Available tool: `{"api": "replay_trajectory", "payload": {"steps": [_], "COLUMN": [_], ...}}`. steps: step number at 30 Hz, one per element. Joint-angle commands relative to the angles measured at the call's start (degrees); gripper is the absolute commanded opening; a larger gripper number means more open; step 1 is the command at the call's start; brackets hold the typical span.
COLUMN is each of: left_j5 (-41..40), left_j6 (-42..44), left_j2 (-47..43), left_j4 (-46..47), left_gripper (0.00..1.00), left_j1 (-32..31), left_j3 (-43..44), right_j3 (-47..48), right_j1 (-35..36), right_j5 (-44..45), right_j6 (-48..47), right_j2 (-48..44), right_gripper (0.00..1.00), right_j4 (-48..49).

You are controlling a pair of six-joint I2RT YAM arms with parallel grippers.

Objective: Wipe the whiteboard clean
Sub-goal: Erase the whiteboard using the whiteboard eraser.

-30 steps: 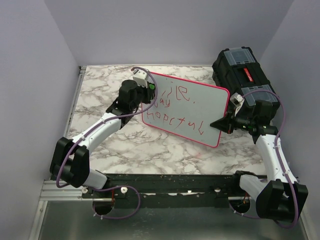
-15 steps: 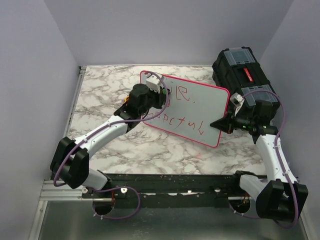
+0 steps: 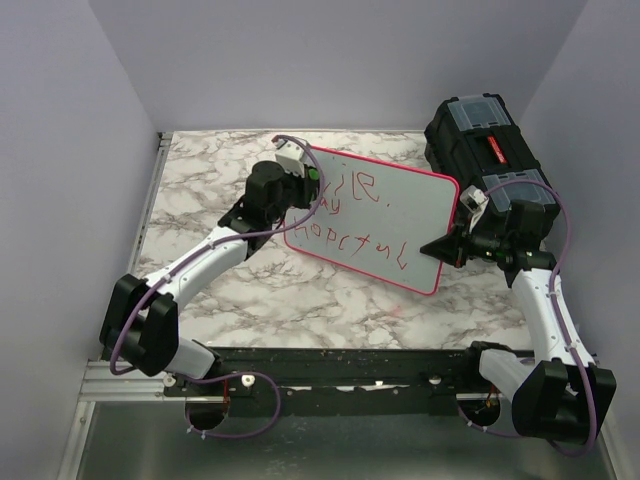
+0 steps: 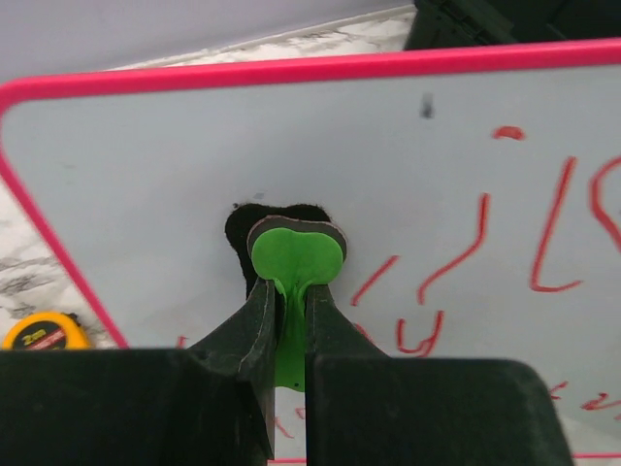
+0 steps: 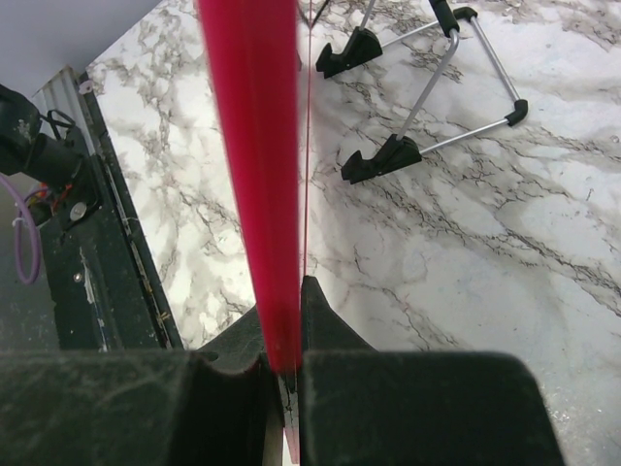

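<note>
At the near edge of the marble surface (image 3: 330, 300) a black rail carries both arm bases. From the near right, the right hand (image 3: 445, 245) is clenched on the lower right edge of the whiteboard (image 3: 400, 215). Its wrist view shows the pink-red rim edge-on and pinched between the two fingers.

The whiteboard stands tilted in the middle right of the surface, with its face turned toward the arms. Red handwritten lettering runs across it in rows. In the right wrist view, on the marble beside the board's edge, thin metal rods end in black feet (image 5: 380, 160).

The left arm reaches in from the near left, and the left hand (image 4: 288, 291) sits at the board's upper left part. It is grasping the stem of a green eraser (image 4: 296, 254), whose dark pad lies against the white face, just left of the nearest red strokes. Past the board's left rim, a yellow tape measure (image 4: 39, 333) lies on the marble.

At the far right, behind the board's right end, sits a black toolbox (image 3: 490, 150).
</note>
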Motion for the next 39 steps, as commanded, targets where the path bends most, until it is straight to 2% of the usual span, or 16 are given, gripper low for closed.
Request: {"api": "replay_trajectory", "payload": {"steps": [1,8,15,19,28,32,39], "left_j5": [0.3,-1.7,0.6,1.2,-0.6,-1.6,0.1], "left_j6": [0.8,2.1,1.0,1.3,0.6,0.8,0.5], "left_j2": [-0.5,-0.1,-0.7,-1.3,0.1,0.5,0.1], "left_j4": [1.0,1.1,0.8,0.4,1.8,1.9,1.1], "left_gripper": [0.0,0.0,0.0,0.0,0.0,0.0,0.0], "left_j1": [-5.5,-6.5,1.0,1.8,-7.0,-7.7,0.2], "left_j3": [-0.1,-0.5,-0.9,-0.8,-1.0,-1.1,-1.1], "right_j3": [0.6,0.6,0.7,0.7,0.6,0.6,0.6], "right_j1": [0.2,0.3,0.3,0.2,0.2,0.3,0.3], "right_j5": [-1.0,-1.1,-1.0,-1.2,-0.9,-1.0,-1.1], "right_j6": [-3.7,-3.8,-3.7,-3.8,-3.7,-3.7,-3.8], "right_j2": [-0.7,-0.6,-1.0,-0.7,-0.5,-0.5,-1.0], "right_gripper": [0.01,0.01,0.01,0.01,0.01,0.01,0.0], "right_j4": [1.9,1.8,1.8,1.8,1.8,1.8,1.7]}}
